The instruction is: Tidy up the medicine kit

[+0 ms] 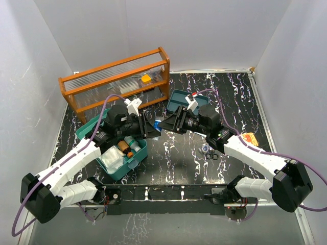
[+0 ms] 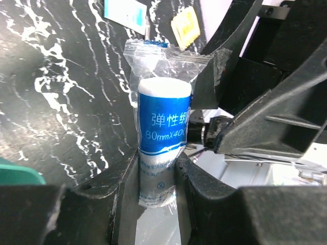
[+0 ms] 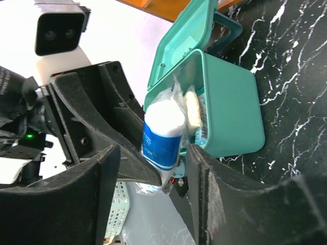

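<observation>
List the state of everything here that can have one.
medicine kit box: lid up, items inside.
tray insert: out of the box, lying apart from it.
bandage roll: wrapped in clear plastic, held up between both grippers.
left gripper: closed on the roll's lower end.
right gripper: jaws apart, one on either side of the roll.

Table (image 1: 168,158): black top with white marble veining.
11 o'clock: orange-brown wooden rack (image 1: 117,81), clear ribbed panels.
1 o'clock: teal tray insert (image 1: 176,102).
8 o'clock: teal medicine kit box (image 1: 122,172), lid open.
4 o'clock: scissors (image 1: 212,153).
3 o'clock: small orange packet (image 1: 249,138).
</observation>
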`<action>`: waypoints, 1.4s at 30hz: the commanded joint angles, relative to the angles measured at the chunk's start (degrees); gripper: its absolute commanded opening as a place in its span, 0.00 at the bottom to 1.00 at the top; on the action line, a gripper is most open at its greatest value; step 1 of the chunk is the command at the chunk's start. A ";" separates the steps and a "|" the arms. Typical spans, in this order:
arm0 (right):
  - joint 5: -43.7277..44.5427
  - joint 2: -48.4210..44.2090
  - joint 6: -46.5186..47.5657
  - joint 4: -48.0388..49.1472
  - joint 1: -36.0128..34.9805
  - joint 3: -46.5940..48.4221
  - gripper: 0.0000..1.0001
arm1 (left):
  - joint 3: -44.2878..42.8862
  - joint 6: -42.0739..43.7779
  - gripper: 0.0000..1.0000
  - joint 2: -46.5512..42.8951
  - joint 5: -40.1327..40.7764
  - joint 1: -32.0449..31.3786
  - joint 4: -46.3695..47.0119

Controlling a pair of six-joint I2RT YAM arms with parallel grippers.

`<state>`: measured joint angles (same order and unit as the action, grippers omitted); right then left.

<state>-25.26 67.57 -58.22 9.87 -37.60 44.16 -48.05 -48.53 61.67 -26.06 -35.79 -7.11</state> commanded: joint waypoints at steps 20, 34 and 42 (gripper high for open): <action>13.82 -3.14 -0.56 -12.82 1.36 1.62 0.56 | -16.53 38.83 0.24 0.64 19.17 5.09 -43.13; 11.95 0.06 -2.64 -12.04 1.47 2.86 0.54 | -11.37 38.49 0.26 4.38 10.73 6.81 -43.54; 12.22 -0.28 -2.95 -12.07 1.45 1.89 0.53 | -10.71 34.40 0.29 7.28 8.87 6.79 -46.61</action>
<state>-13.26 67.88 -60.58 -4.60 -36.32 44.16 -59.83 -11.68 68.95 -14.94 -29.34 -50.17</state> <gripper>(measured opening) 0.534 0.291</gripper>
